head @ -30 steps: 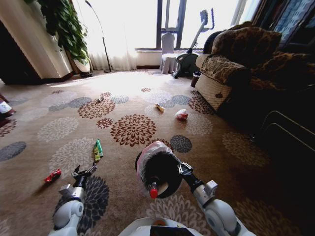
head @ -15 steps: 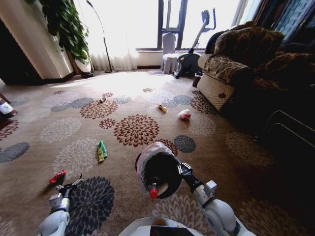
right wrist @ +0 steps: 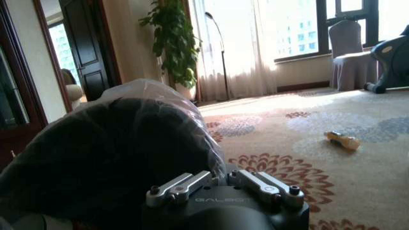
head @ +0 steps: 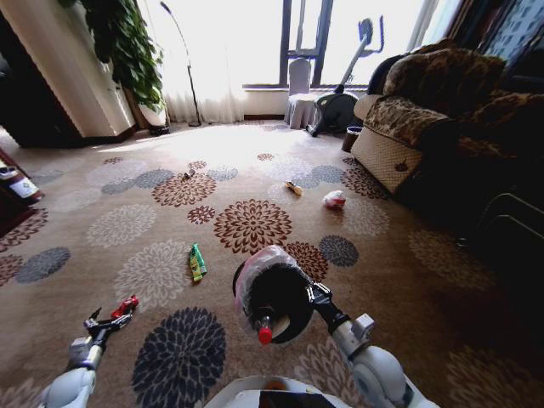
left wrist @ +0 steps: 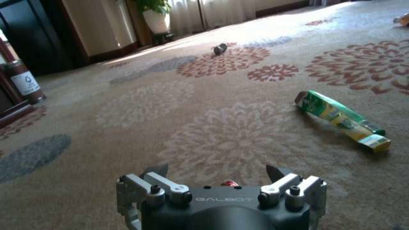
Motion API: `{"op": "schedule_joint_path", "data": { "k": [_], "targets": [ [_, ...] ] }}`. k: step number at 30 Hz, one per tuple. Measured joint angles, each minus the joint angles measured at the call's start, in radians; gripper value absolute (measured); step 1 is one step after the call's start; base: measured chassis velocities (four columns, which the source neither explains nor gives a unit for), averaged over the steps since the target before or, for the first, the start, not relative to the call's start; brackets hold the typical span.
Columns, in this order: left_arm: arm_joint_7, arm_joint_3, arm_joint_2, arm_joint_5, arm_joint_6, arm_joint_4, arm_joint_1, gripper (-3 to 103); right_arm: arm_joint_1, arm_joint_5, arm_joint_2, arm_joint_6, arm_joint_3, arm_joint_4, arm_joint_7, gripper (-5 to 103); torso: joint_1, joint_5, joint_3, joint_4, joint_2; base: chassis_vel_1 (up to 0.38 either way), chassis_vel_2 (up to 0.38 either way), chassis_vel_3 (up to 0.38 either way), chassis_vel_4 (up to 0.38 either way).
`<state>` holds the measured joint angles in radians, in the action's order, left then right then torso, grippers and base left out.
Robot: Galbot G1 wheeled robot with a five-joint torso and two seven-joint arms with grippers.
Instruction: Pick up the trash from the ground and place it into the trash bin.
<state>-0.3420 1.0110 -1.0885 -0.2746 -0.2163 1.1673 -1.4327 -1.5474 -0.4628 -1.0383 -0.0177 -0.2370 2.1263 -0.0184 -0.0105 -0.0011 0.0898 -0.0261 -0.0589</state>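
Left gripper [head: 108, 321] has dropped toward the lower left of the head view since a second ago, its fingers spread beside the red wrapper [head: 127, 305]. Right gripper [head: 316, 294], at lower centre, is clamped on the rim of the trash bin [head: 270, 293], which carries one red-capped bottle [head: 264, 327].

Risk: wrapper lies flat on carpet (thin), so the tips may slide over it or snag pile; the tilted bin could spill the bottle.

Count on floor: one red wrapper, one green wrapper [head: 197, 262], one white-red wad [head: 334, 199], one yellowish scrap [head: 294, 188], one small dark item farther back.
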Motion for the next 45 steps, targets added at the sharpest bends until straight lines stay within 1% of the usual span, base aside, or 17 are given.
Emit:
{"op": "schedule_joint_path", "data": {
  "k": [3, 4, 6, 7, 10, 12, 16, 19, 22, 27, 30, 32, 33, 36, 39, 42, 45],
  "targets": [
    [-0.028, -0.018, 0.023, 0.002, -0.003, -0.060, 0.036, 100, -0.005, 0.000, 0.002, -0.002, -0.004, 0.006, 0.000, 0, 0.000, 0.0003, 0.000, 0.0000, 0.000, 0.092, 0.091, -0.076, -0.050],
    [-0.040, -0.030, 0.036, 0.003, -0.003, -0.087, 0.048, 100, -0.007, 0.000, 0.003, -0.003, -0.007, 0.007, 0.000, 0, 0.000, 0.0019, 0.000, 0.0000, 0.000, 0.065, -0.032, -0.025, -0.029],
    [-0.075, -0.065, 0.073, 0.006, -0.014, -0.178, 0.087, 100, -0.014, 0.000, 0.005, -0.004, -0.011, 0.008, 0.000, 0, 0.000, 0.0016, 0.000, 0.0003, 0.000, -0.036, -0.034, 0.022, 0.020],
    [-0.075, -0.065, 0.073, 0.006, -0.014, -0.178, 0.087, 100, -0.014, 0.000, 0.005, -0.004, -0.011, 0.008, 0.000, 0, 0.000, 0.0016, 0.000, 0.0003, 0.000, -0.071, -0.068, 0.044, 0.040],
    [-0.086, -0.128, 0.120, 0.014, -0.021, -0.277, 0.140, 100, -0.021, 0.001, 0.007, -0.007, -0.016, 0.008, 0.001, 0, 0.000, 0.0006, 0.000, 0.0007, 0.000, -0.058, -0.021, 0.034, 0.034],
    [-0.088, -0.184, 0.153, 0.040, -0.022, -0.369, 0.208, 100, -0.017, 0.000, 0.011, -0.008, -0.011, 0.005, 0.001, 0, 0.000, 0.0019, 0.000, 0.0007, 0.000, 0.000, 0.000, 0.000, 0.000],
    [-0.068, -0.239, 0.166, 0.077, -0.018, -0.453, 0.282, 100, -0.015, -0.004, 0.016, -0.008, -0.009, 0.002, 0.001, 0, 0.000, 0.0000, 0.000, 0.0000, 0.000, 0.000, 0.000, 0.000, 0.000],
    [-0.016, -0.300, 0.166, 0.083, 0.023, -0.519, 0.358, 100, -0.025, -0.008, 0.019, -0.010, -0.021, -0.002, 0.000, 0, 0.000, 0.0017, 0.000, 0.0004, 0.000, 0.000, 0.000, 0.000, 0.000],
    [0.004, -0.328, 0.161, 0.087, 0.029, -0.560, 0.389, 100, -0.026, -0.011, 0.020, -0.012, -0.025, -0.003, 0.000, 0, 0.000, 0.0005, 0.000, 0.0006, 0.000, 0.000, 0.000, 0.000, 0.000],
    [0.059, -0.355, 0.153, 0.090, 0.048, -0.629, 0.438, 101, -0.025, -0.015, 0.021, -0.013, -0.025, -0.009, 0.000, 0, 0.000, 0.0013, 0.000, 0.0002, 0.000, 0.000, 0.000, 0.000, 0.000],
    [0.116, -0.356, 0.142, 0.076, 0.103, -0.647, 0.461, 90, -0.022, -0.018, 0.022, -0.014, -0.025, -0.014, 0.000, 0, 0.000, 0.0011, 0.000, 0.0002, 0.000, 0.000, 0.000, 0.000, 0.000],
    [0.121, -0.356, 0.140, 0.076, 0.108, -0.654, 0.466, 90, -0.020, -0.019, 0.023, -0.013, -0.025, -0.014, 0.000, 0, 0.000, 0.0012, 0.000, 0.0003, 0.000, 0.000, 0.000, 0.000, 0.000],
    [0.125, -0.356, 0.137, 0.074, 0.112, -0.672, 0.476, 82, -0.017, -0.022, 0.025, -0.014, -0.025, -0.016, 0.000, 0, 0.000, 0.0012, 0.000, 0.0004, 0.000, 0.000, 0.000, 0.000, 0.000],
    [0.125, -0.356, 0.134, 0.072, 0.111, -0.690, 0.485, 78, -0.012, -0.026, 0.026, -0.014, -0.025, -0.017, 0.000, 0, 0.000, 0.0013, 0.000, 0.0004, 0.000, 0.000, 0.000, 0.000, 0.000],
    [0.125, -0.350, 0.125, 0.069, 0.107, -0.685, 0.481, 66, -0.007, -0.028, 0.026, -0.013, -0.025, -0.022, 0.000, 0, 0.000, 0.0015, 0.000, 0.0003, 0.000, 0.000, 0.000, 0.000, 0.000],
    [0.126, -0.345, 0.120, 0.072, 0.104, -0.678, 0.476, 62, -0.006, -0.028, 0.026, -0.013, -0.025, -0.024, 0.000, 0, 0.000, 0.0016, 0.000, 0.0002, 0.000, 0.000, 0.000, 0.000, 0.000],
    [0.131, -0.334, 0.111, 0.079, 0.097, -0.654, 0.456, 52, -0.002, -0.029, 0.026, -0.014, -0.024, -0.027, 0.000, 0, 0.000, 0.0011, 0.000, 0.0003, 0.000, 0.000, 0.000, 0.000, 0.000]
  ]
}}
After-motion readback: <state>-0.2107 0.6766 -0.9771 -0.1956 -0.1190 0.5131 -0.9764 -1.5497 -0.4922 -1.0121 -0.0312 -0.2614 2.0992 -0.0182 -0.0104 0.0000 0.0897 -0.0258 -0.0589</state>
